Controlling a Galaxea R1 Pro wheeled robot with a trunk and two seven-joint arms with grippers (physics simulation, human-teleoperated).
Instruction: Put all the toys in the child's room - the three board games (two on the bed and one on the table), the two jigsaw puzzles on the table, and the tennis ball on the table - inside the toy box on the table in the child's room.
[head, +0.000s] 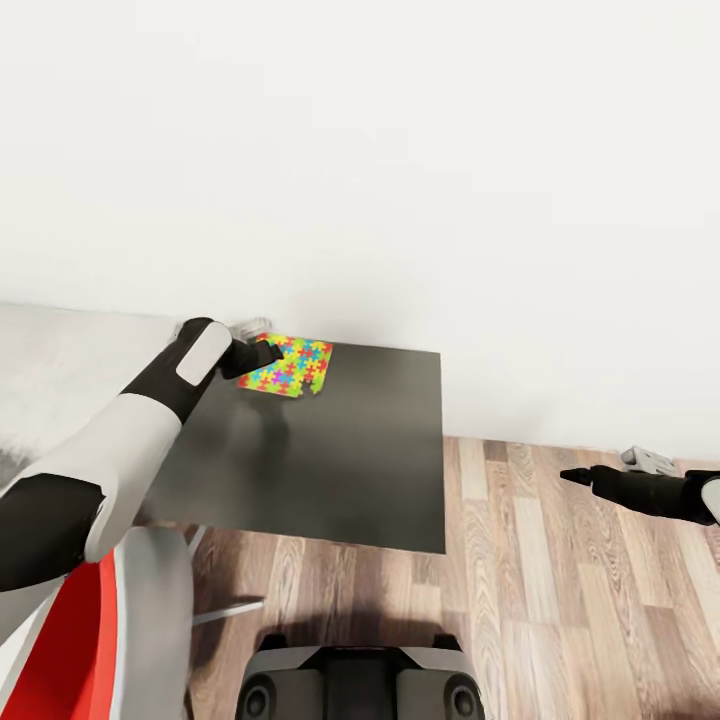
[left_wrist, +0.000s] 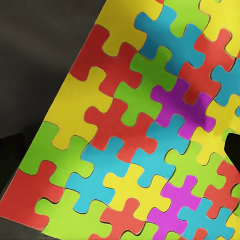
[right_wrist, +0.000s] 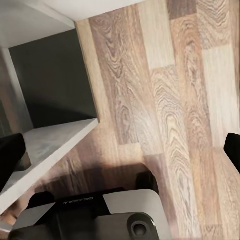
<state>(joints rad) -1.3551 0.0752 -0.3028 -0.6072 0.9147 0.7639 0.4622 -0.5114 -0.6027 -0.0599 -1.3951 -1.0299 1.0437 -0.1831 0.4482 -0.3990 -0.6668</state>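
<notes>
From the head camera, a dark, nearly black square table (head: 340, 470) stands against a plain white wall (head: 400, 150), and a flat multicoloured jigsaw puzzle (head: 290, 365) of red, yellow, green, blue and purple pieces lies at the table's far edge, close to the wall. The left arm (head: 120, 430), white with black joints, reaches across the table, and the left gripper (head: 262, 352) sits over the far-left part of the puzzle, touching or just above it; from this height its fingers cannot be told apart. The left wrist camera gives the close detail the head view lacks: the interlocking pieces (left_wrist: 145, 130) spread across almost the whole frame, with bare dark tabletop (left_wrist: 35, 65) along one side and a black fingertip (left_wrist: 232, 147) intruding at one edge over the puzzle. A second dark shape sits at the opposite edge, so the fingers look spread far apart with nothing between them but the puzzle surface underneath. The right gripper (head: 575, 477) hangs off to the table's right over the brown wood-plank floor (head: 560, 600), well apart from the puzzle; its black fingers appear drawn to a narrow point in the head view, yet the right wrist camera shows dark finger edges at both sides of its frame, so I cannot tell its opening. That wrist camera also shows the floorboards (right_wrist: 170, 100), a grey shelf-like edge (right_wrist: 50, 145) and the robot's dark base (right_wrist: 100, 215).
</notes>
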